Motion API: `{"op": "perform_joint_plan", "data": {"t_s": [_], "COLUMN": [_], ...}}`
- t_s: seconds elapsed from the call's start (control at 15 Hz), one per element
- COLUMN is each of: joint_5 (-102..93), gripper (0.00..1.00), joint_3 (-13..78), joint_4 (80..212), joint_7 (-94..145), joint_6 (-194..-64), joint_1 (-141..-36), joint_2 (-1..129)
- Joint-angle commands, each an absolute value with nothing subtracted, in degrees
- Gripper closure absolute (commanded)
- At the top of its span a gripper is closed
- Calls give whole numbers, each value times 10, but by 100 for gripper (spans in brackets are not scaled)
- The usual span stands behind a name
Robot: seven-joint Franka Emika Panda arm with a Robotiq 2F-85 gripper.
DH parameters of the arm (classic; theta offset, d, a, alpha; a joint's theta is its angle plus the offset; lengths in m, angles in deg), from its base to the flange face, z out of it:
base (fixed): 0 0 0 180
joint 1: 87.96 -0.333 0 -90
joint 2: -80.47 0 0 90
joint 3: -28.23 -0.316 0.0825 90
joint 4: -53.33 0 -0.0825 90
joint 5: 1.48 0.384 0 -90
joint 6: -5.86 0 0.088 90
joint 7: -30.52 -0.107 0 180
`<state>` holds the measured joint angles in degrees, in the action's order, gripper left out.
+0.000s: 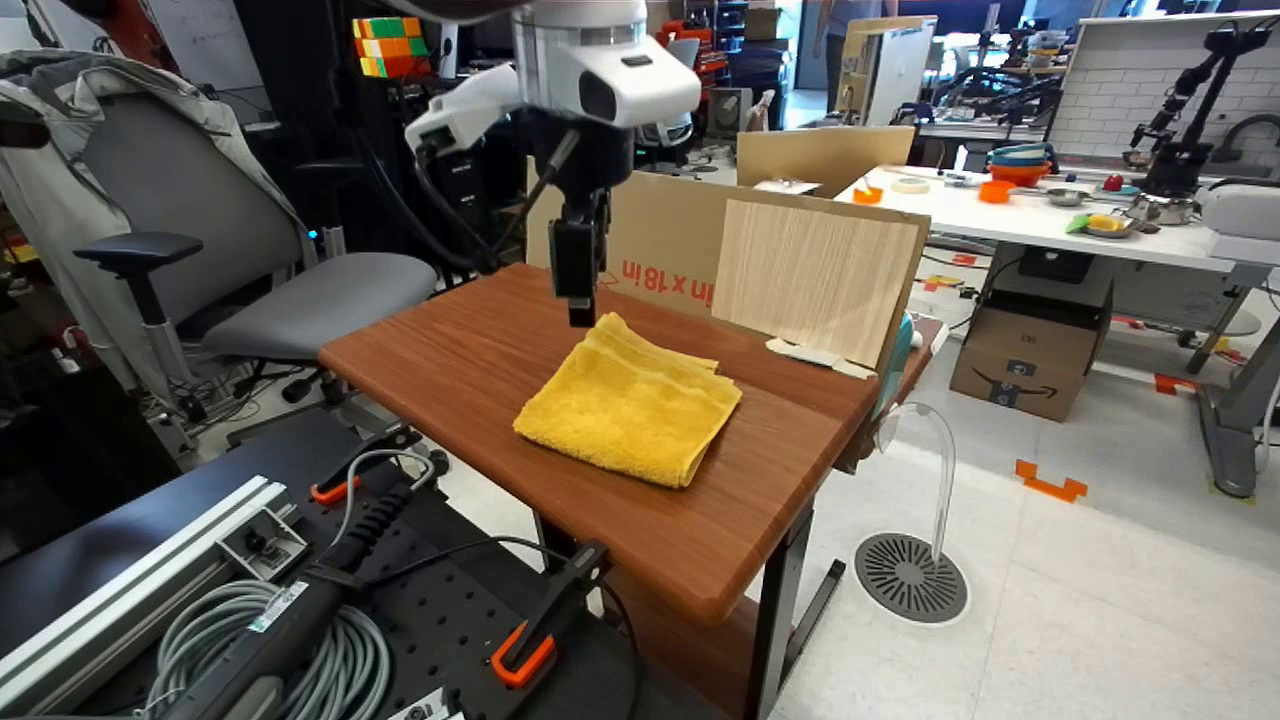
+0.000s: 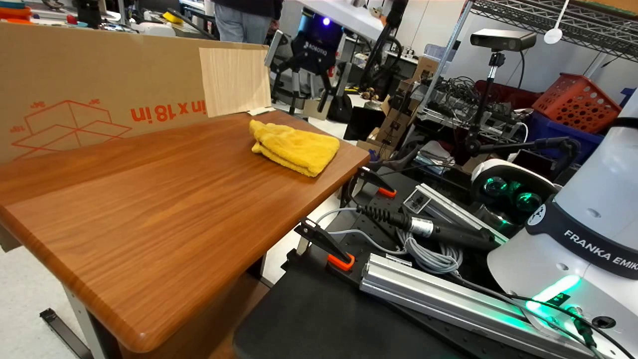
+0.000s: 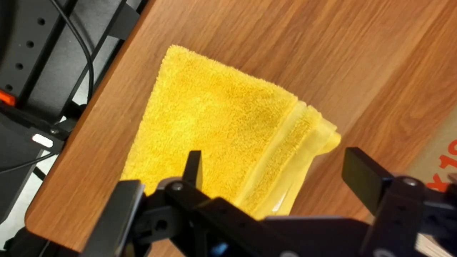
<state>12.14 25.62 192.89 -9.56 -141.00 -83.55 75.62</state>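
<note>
Wht arm (image 2: 593, 169), blk band (image 2: 585, 243) mkd FRANKA EMIKA (base (image 2: 523, 262) lit grn, btw); blk gripper (image 3: 276, 173) mkd ROBOTIQ.

In the wrist view the claw (image 3: 277, 173), cut off by the lower edge, hides part of the yellow towel (image 3: 214, 125), and the tabletop (image 3: 339, 71) runs out of frame. In an exterior view a wood-grain board (image 2: 237, 80) covers part of the red lettering (image 2: 167, 112) on the cardboard (image 2: 124, 65), the top edge crops a person (image 2: 244, 25), and the right edge cuts the robot base (image 2: 573, 264).
</note>
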Motion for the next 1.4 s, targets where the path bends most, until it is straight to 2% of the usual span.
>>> {"op": "perform_joint_plan", "data": {"t_s": [0.0,0.73,1.33], "joint_5": [166,158,147], "gripper": [0,0,0], "joint_3": [272,341,396], "joint_4": [1878,1843,1848], "joint_7": [-103,-149,-166], "joint_6": [-1417,-1416,-1418], "joint_1": [-851,-857,-848], "joint_2": [675,540,530]}}
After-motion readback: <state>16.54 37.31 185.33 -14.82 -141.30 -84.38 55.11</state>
